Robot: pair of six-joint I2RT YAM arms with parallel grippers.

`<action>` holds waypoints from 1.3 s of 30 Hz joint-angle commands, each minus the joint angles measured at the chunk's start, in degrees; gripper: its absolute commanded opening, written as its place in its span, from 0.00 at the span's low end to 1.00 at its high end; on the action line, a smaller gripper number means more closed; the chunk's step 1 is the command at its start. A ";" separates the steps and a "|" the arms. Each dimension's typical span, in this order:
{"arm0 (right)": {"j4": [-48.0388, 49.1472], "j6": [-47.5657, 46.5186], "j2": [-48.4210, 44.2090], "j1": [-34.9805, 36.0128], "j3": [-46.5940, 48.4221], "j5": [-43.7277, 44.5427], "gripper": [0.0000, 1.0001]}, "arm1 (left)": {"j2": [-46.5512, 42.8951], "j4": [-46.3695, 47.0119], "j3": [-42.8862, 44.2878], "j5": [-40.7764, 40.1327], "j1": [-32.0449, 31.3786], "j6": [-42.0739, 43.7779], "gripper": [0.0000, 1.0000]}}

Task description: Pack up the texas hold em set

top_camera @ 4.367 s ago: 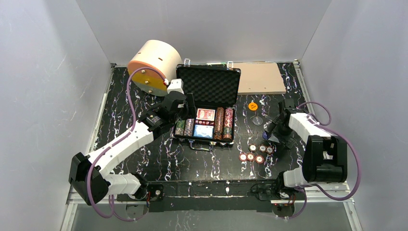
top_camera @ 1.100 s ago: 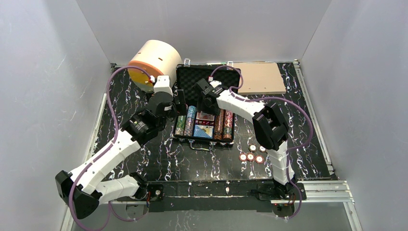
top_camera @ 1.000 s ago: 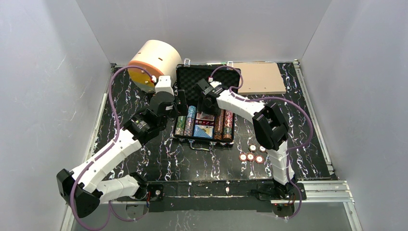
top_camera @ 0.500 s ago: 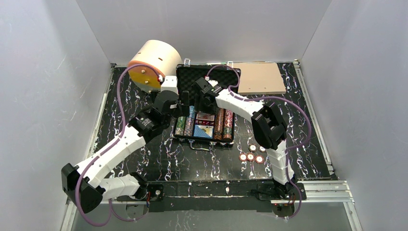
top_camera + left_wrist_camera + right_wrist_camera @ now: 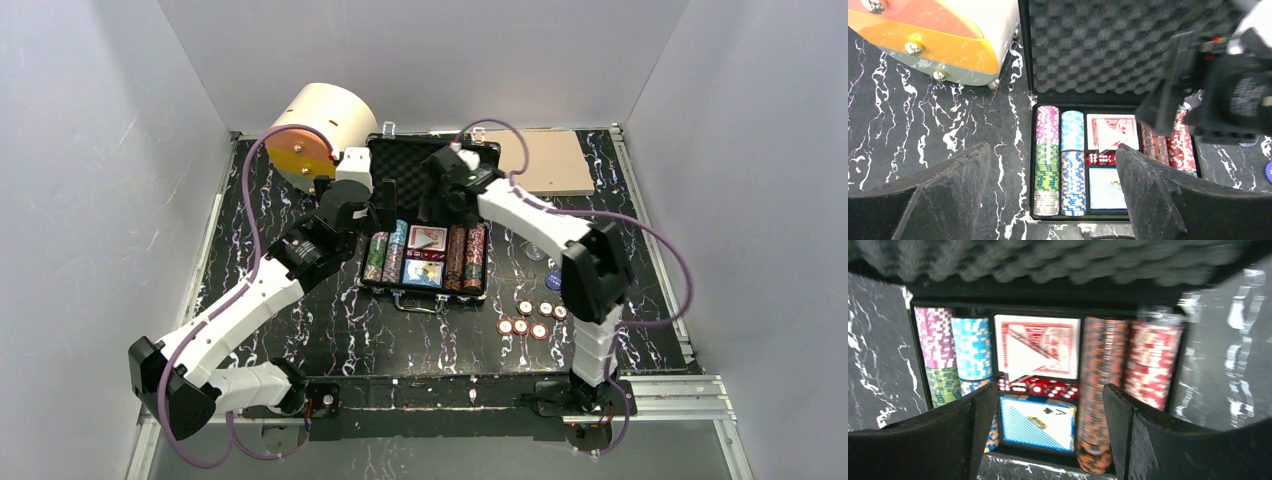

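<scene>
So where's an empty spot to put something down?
Bare table lies in front of the briefcase, from its handle to the near edge, left of the loose chips. It's crowded at the briefcase, with the left gripper and right gripper over it.

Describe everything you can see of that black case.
The black briefcase lies open on the marbled table, handle on the near side. Its lid stands up at the back, lined with grey egg-crate foam, silver latches on its top edge. Inside are rows of striped chips, a red deck, red dice and a blue deck.
</scene>
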 commanded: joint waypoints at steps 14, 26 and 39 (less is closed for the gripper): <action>3.83 -0.27 -24.81 -24.37 -34.27 5.94 0.82 | -0.48 2.07 0.88 2.88 -0.02 -1.31 0.93; 10.50 -6.44 -12.14 -27.77 -31.57 -1.72 0.86 | 0.25 2.29 0.67 4.99 0.00 -1.67 0.93; 11.13 -9.81 -4.57 -30.17 -29.11 -3.28 0.78 | 0.29 3.26 -0.29 5.00 -0.01 -1.06 0.94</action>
